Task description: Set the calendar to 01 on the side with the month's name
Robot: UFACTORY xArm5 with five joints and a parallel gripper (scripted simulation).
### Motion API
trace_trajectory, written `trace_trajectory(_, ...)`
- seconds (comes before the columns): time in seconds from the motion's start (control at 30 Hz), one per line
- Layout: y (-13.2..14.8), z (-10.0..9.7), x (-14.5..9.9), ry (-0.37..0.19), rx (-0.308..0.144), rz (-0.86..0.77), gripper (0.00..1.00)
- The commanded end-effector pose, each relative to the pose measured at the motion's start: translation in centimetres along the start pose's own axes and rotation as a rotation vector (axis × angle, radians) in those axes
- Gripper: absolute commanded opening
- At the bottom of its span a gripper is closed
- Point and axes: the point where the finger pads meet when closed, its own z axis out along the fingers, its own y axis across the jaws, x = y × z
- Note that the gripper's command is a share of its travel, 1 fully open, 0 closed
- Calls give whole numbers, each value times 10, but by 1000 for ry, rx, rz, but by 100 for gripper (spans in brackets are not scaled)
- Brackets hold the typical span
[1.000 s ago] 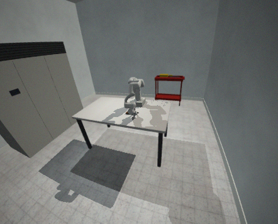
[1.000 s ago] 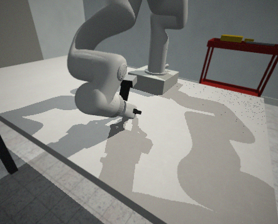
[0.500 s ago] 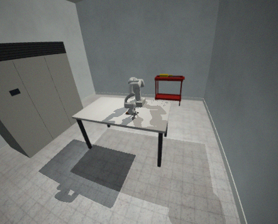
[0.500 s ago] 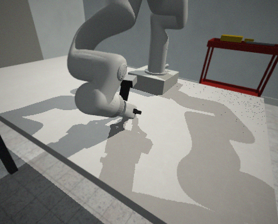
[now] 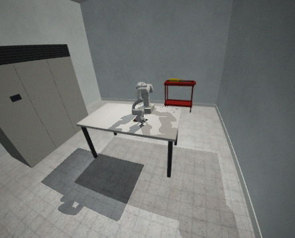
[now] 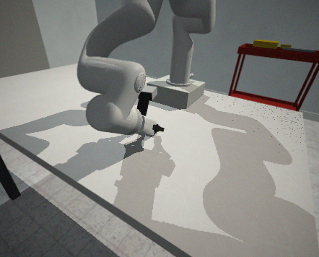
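The white arm (image 6: 111,105) bends low over the middle of the white table (image 5: 131,120). Its wrist points down and away from the exterior camera, so the bulky forearm hides the fingers, and only a small black part of the gripper (image 6: 157,128) sticks out at the wrist end. In the top view the gripper (image 5: 138,117) is very small and sits just above the table top. The calendar tray and both cubes are hidden behind the arm or too small to make out. I cannot read any digits. The gripper appears open.
The arm's base block (image 6: 177,92) stands at the table's far edge. A red cart (image 6: 277,72) with a yellow item (image 6: 265,43) on top stands behind the table. Grey cabinets (image 5: 29,103) line the left wall.
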Motion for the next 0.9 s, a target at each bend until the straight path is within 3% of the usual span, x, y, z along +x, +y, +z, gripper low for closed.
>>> trace_trajectory(0.0, 0, -2, 0, -4, 0, 0, 69)
trace_trajectory(0.87, 0, -6, 5, -4, 0, 0, 69)
